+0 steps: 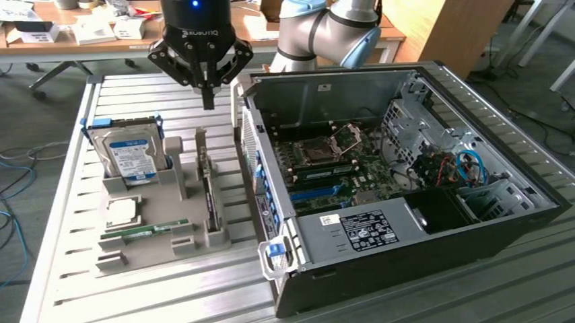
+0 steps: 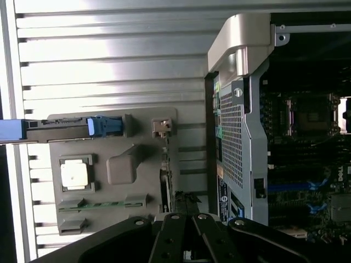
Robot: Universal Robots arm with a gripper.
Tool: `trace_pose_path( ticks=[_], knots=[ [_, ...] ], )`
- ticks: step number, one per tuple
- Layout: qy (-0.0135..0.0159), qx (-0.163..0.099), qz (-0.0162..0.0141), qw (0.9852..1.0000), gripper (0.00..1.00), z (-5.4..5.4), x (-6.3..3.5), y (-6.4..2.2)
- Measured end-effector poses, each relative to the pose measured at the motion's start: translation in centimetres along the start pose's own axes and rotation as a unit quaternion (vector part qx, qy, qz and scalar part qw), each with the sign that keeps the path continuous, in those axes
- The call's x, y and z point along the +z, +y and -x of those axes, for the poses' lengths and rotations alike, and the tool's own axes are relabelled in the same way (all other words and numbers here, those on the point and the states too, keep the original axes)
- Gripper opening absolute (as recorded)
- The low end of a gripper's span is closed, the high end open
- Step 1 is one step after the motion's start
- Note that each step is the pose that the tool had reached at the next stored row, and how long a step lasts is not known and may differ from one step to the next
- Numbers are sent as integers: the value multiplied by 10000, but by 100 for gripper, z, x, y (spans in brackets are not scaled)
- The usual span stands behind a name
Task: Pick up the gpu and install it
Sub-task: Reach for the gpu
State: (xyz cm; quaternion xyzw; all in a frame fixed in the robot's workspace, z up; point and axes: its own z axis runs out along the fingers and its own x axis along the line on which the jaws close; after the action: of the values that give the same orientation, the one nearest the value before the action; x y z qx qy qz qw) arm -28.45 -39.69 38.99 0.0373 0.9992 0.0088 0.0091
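Black pincer (image 1: 209, 101) hangs closed tight and empty in the exterior view's upper left, above the gpu (image 1: 206, 178), which stands on edge in the grey holder (image 1: 157, 210) left of centre. Descending closed, it could strike the gpu's top edge and tip it.

Your gripper (image 1: 209, 99) hangs left of centre, pointing straight down. Its fingers are pressed together.

A cluttered wooden desk (image 1: 63, 42) stands behind the slatted metal table (image 1: 134, 289).
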Motion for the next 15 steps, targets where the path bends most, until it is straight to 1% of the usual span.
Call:
trace_pose_path(
  ticks=[2, 6, 7, 9, 11, 12, 15],
  knots=[
    [5, 0, -10, 10000, 11, 0, 0, 0],
    [5, 1, -11, 10000, 11, 0, 0, 1],
    [9, 0, -16, 10000, 11, 2, 0, 2],
    [38, 1, -36, 10000, 11, 5, 0, 2],
    [61, 1, -60, 10000, 11, 7, 0, 2],
    [68, 1, -70, 10000, 11, 7, 1, 2],
    [68, 0, -71, 10000, 11, 7, 0, 2]
  ],
)
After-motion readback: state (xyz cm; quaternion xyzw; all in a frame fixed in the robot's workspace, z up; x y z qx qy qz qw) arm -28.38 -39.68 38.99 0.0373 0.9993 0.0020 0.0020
